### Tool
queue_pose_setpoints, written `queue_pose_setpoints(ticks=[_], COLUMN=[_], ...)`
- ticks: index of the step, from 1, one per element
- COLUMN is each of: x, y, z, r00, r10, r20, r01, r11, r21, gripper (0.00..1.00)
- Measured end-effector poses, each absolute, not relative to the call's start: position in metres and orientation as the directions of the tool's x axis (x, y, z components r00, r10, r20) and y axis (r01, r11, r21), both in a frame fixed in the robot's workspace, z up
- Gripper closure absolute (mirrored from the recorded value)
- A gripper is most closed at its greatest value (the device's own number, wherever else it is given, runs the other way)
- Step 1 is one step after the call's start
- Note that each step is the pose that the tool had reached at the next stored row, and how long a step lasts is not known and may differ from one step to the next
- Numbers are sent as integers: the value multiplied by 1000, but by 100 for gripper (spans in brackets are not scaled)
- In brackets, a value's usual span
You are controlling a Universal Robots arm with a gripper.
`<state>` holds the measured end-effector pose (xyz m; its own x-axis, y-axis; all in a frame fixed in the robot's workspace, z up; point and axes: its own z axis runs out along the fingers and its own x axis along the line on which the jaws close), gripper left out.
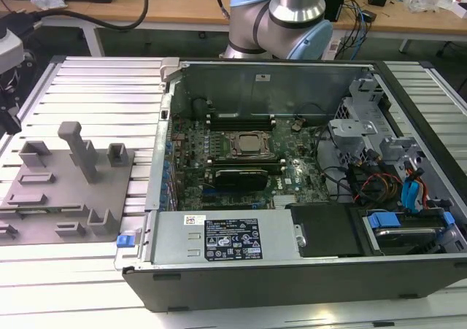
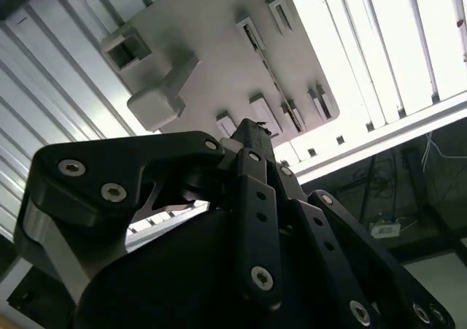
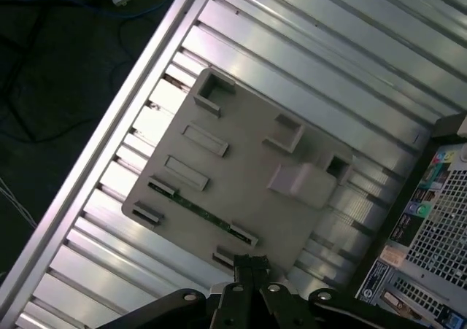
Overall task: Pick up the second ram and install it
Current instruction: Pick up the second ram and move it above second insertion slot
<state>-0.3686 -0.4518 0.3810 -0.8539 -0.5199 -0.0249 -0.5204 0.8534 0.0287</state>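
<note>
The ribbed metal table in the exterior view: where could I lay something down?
Bare table lies between the grey fixture plate and the far edge, beside the open computer case, and along the near edge. The case interior is crowded with cables; the plate carries posts.

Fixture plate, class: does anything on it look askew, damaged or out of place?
Nothing stands out. The ram sits straight on the plate, which lies flat on the table. The tool hangs above the plate's edge.
</note>
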Motion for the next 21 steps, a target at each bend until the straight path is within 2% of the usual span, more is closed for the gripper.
queue_pose_setpoints(ticks=[21], x=[-369], y=[-452], z=[381], r00=[-665], r10=[-746], r20=[-25], r01=[-747], r11=[665], r21=[29], gripper=[89])
